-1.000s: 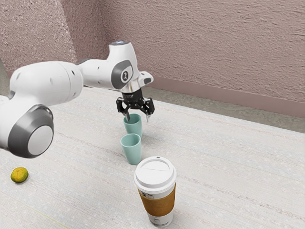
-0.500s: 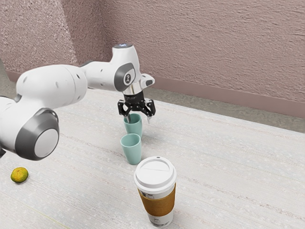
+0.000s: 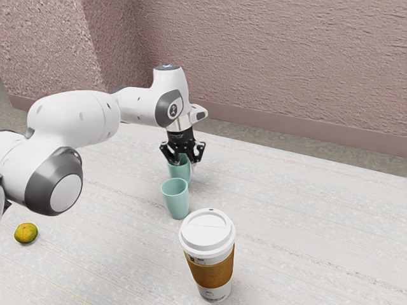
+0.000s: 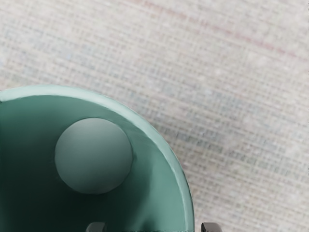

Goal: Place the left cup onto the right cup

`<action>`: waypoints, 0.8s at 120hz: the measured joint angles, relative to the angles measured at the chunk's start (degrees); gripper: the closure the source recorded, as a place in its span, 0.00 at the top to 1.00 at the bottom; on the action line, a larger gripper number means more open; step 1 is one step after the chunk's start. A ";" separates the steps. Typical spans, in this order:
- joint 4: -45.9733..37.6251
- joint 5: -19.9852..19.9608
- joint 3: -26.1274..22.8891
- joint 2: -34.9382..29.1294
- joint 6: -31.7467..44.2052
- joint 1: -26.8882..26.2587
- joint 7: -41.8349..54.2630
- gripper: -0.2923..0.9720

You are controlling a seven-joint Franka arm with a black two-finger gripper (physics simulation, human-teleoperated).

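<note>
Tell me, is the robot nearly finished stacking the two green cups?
Not yet. Nothing is stacked: both cups stand apart on the table. Right now the pincer is at the rim of the far cup, open, one finger inside and one outside, not squeezing. Left to do: grip it, lift it and set it on the near cup.

Pink stucco walls (image 3: 286, 57), pale woodgrain table (image 3: 305, 210), grey floor strip (image 3: 305, 143)

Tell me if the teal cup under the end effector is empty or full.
Empty: the wrist view looks straight down into the teal cup and shows its bare round bottom.
</note>
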 joint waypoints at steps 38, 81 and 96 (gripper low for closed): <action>-0.20 0.15 1.15 -0.05 -0.74 -0.74 -1.17 0.18; -0.10 0.87 2.86 -0.65 -2.22 -1.42 -2.10 0.15; 0.46 2.92 2.80 -2.50 -4.15 -1.58 -2.41 0.15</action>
